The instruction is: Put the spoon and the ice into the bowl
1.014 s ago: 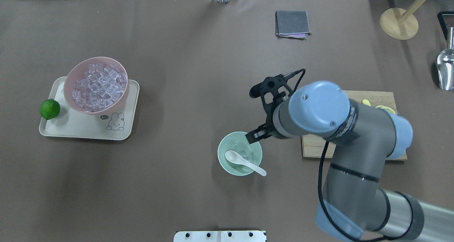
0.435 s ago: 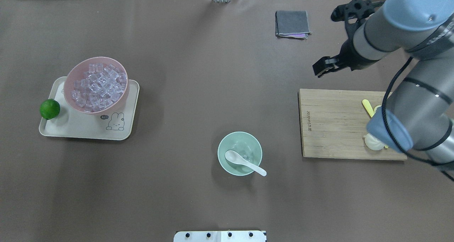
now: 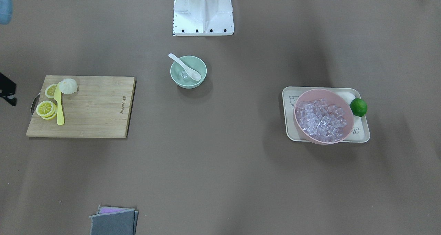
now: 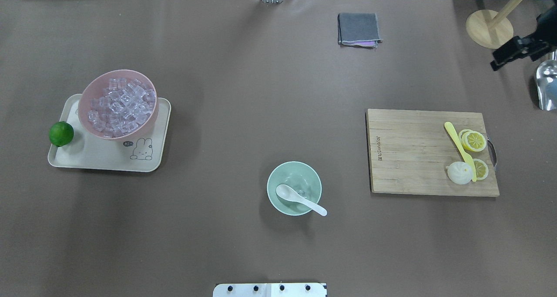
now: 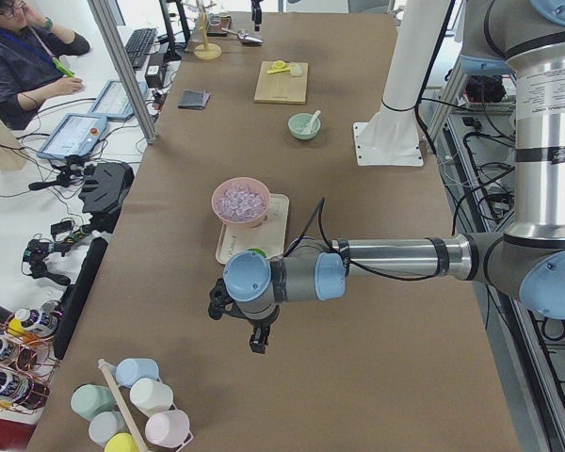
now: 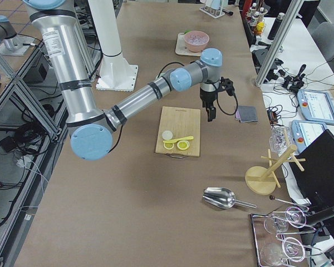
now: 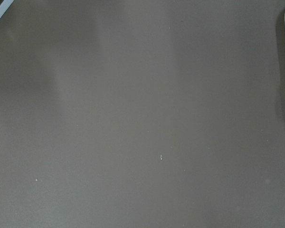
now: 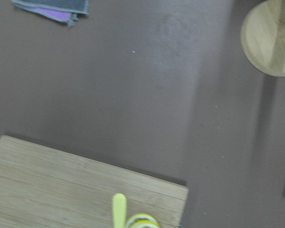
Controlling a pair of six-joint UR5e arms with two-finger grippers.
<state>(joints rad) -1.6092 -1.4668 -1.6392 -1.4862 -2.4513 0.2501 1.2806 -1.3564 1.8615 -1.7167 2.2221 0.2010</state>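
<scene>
We see spoon (image 4: 300, 199) and ice (image 4: 303, 194) in the bowl (image 4: 272, 181) by the table's (image 4: 196, 244) near edge; right pincer (image 4: 504, 57), far-right corner, open and empty.

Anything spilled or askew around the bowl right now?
Nothing stands out. The spoon lies in the bowl, handle over the rim, with the ice inside. No cubes or spills show on the table around it.

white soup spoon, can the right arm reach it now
Likely yes: the white ceramic soup spoon lies uncovered, handle over the round mint-green bowl rim; only a flat wooden cutting board lies toward the right hand.
</scene>
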